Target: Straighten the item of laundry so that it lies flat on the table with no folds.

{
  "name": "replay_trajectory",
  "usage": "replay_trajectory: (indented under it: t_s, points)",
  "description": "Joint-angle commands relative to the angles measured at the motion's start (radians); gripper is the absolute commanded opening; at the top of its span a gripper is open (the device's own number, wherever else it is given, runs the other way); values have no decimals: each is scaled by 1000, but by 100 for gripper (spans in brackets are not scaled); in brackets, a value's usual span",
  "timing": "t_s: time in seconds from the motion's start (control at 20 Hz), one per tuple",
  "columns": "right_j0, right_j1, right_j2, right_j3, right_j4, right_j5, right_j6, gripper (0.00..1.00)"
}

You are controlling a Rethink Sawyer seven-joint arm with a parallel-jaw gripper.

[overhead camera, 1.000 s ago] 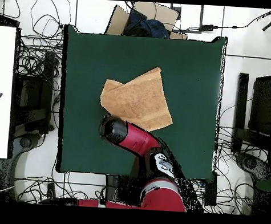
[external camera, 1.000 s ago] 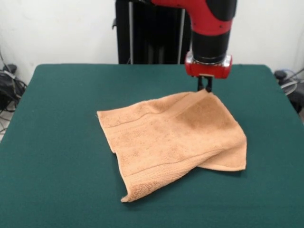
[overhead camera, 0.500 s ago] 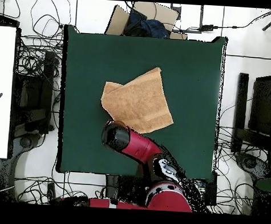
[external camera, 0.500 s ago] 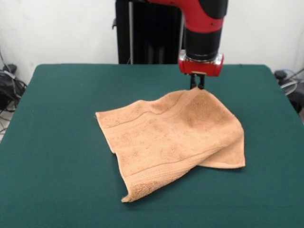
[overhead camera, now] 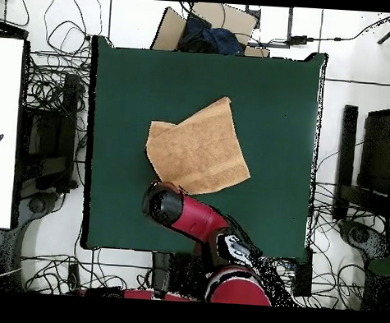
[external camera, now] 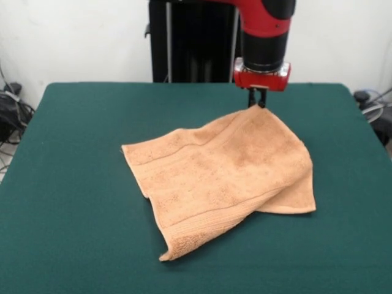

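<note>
The item of laundry (external camera: 223,171), a peach-orange towel, lies on the green table (external camera: 73,153) folded over on itself, with a doubled layer along its right side. Its far corner is raised a little off the table. My gripper (external camera: 257,103) hangs straight down over that corner, its fingers shut on the cloth's tip. In the overhead view the towel (overhead camera: 201,148) sits at the table's (overhead camera: 276,99) middle, and the arm's wrist (overhead camera: 164,203) covers the gripper at the towel's lower left edge.
A cardboard box with dark cloth (overhead camera: 208,29) stands beyond the table's top edge in the overhead view. Cables and dark equipment (overhead camera: 48,134) line both sides of the table. Bare green table surrounds the towel on all sides.
The gripper has drawn back toward the robot's side with the towel's corner, first shifting left and then slightly right. The towel's far side has stretched and followed it.
</note>
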Motion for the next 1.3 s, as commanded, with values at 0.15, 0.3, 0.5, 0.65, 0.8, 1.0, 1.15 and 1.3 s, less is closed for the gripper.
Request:
replay_trajectory:
  t_s: [0.15,0.3,0.5,0.65,0.8,1.0,1.15,1.3]
  points:
    - [104,-4,18,78,66,-108,334,0]
    - [136,-5,9,81,98,-107,351,0]
    - [178,-6,3,87,141,-112,376,0]
    - [206,18,11,84,177,-142,403,0]
    - [200,31,33,82,187,-155,409,0]
    - [173,35,64,95,178,-162,412,0]
    - [174,32,61,93,164,-156,418,100]
    - [182,31,55,90,177,-136,424,100]
